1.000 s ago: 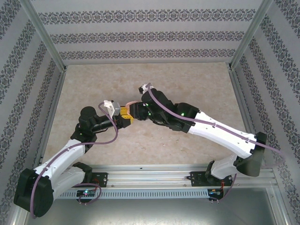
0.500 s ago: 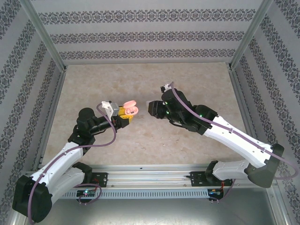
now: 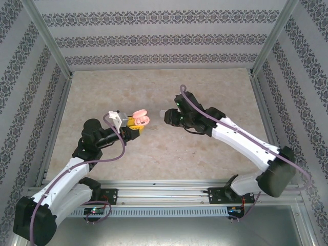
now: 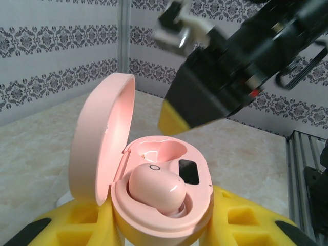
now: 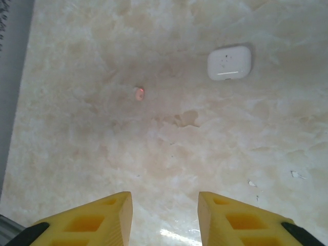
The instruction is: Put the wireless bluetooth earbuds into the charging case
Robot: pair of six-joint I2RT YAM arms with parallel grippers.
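Observation:
A pink charging case (image 4: 169,205) sits upright with its lid swung open to the left, and my left gripper (image 4: 161,228) is shut on its base. One pink earbud (image 4: 154,189) is seated in the near slot; the far slot (image 4: 156,151) is empty. From above, the case (image 3: 141,119) shows at the left gripper (image 3: 135,123), held off the table. My right gripper (image 3: 167,117) hovers a short way to its right, open, with nothing between its fingers (image 5: 115,210). Below it on the table lies a tiny pink earbud (image 5: 139,93).
A closed white case (image 5: 229,63) lies on the marble tabletop (image 3: 154,87), right of the loose earbud. The right gripper's dark body and one yellow finger (image 4: 177,115) hang just above and behind the open case. Patterned walls and metal posts enclose the table.
The right gripper has pulled away from the pink case to the right. The left gripper has kept hold of the open case, which has barely moved.

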